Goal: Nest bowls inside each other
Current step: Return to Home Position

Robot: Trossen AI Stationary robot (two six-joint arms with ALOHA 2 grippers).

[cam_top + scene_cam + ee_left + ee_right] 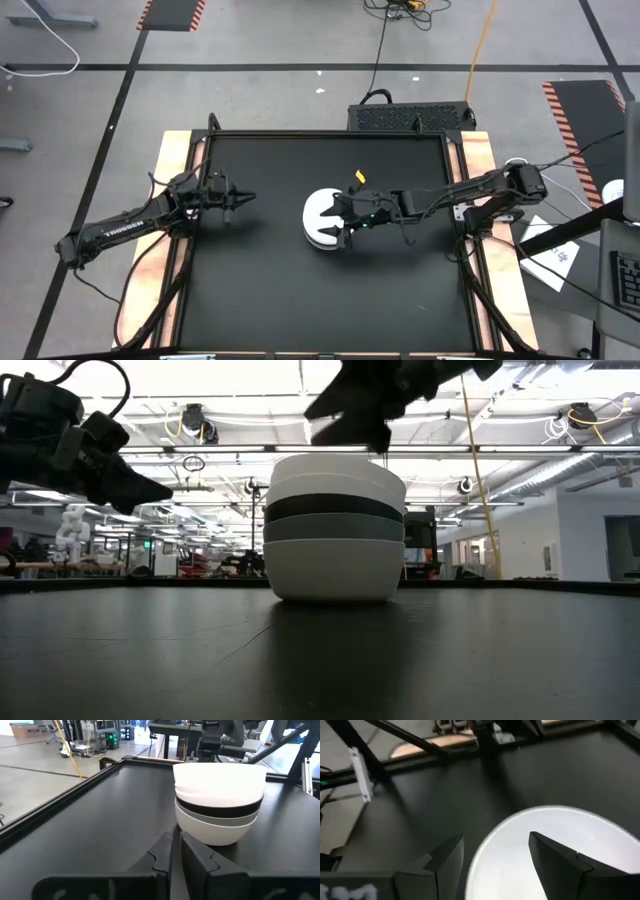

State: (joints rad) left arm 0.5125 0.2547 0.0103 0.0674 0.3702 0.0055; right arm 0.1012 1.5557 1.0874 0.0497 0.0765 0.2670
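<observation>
Low view shows what the high view hides: the one stack of bowls (335,525) has five layers I can count, white at the bottom, then grey, black and two white. From above, the right gripper (345,222) hangs just over the stack with fingers apart, and the left gripper (243,200) waits well apart, fingers together. The stack stands near the middle of the black table (260,290); a wide bright hall (560,520) lies behind.
</observation>
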